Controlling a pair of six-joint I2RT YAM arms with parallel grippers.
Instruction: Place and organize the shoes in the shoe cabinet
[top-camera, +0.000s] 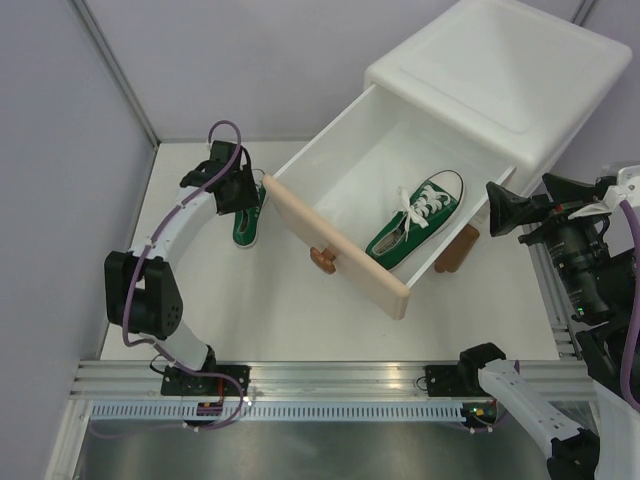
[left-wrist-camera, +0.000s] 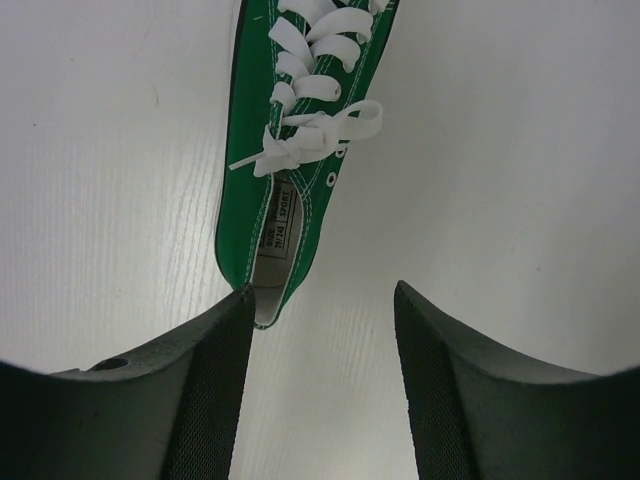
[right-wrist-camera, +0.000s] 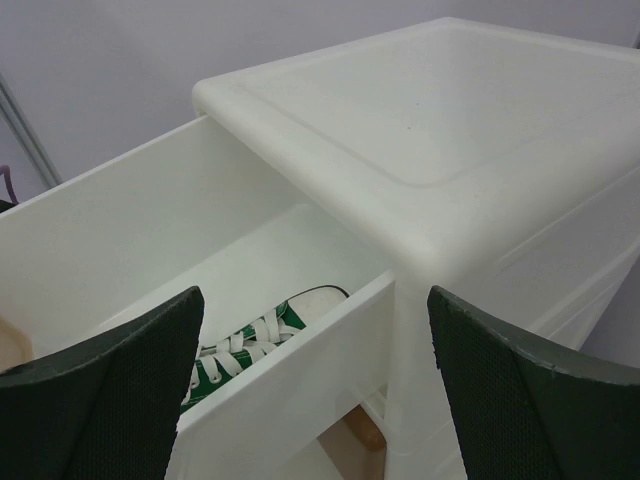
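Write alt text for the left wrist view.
A green, white-laced sneaker lies on the white table, heel toward the camera. The left gripper fills the bottom edge of the frame, its two dark fingers apart, one tip overlapping the heel.

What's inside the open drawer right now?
One green sneaker lies in the drawer, toe toward the cabinet. The drawer's rear, under the cabinet top, is hidden.

Cabinet (top-camera: 500, 75) top drawer (top-camera: 345, 175) pulled out, green shoes split.
One green shoe (top-camera: 415, 222) lies diagonally inside the drawer; second green shoe (top-camera: 246, 230) sits upright on the counter (top-camera: 300, 310), left of it.
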